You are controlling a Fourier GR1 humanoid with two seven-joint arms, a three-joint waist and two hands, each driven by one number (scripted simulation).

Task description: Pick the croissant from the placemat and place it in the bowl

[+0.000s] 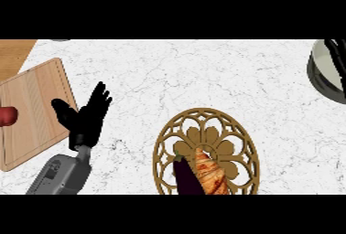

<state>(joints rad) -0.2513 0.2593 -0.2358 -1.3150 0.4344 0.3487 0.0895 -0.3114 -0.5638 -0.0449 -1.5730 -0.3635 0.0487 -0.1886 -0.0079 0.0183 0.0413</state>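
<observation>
Marble worktop (202, 73): white, grey-veined.
Placemat (165, 137): round, brown openwork.
Croissant (211, 172): golden, ridged, beside a dark eggplant (186, 178).
Left hand (84, 114): fingers straight, spread.
Right hand: partly in view, at the upper right edge, over the bowl.

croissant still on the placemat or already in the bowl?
On the placemat. The croissant lies on its lower middle, beside a dark eggplant. No hand holds it; the left hand is open over the counter, apart from it.
</observation>
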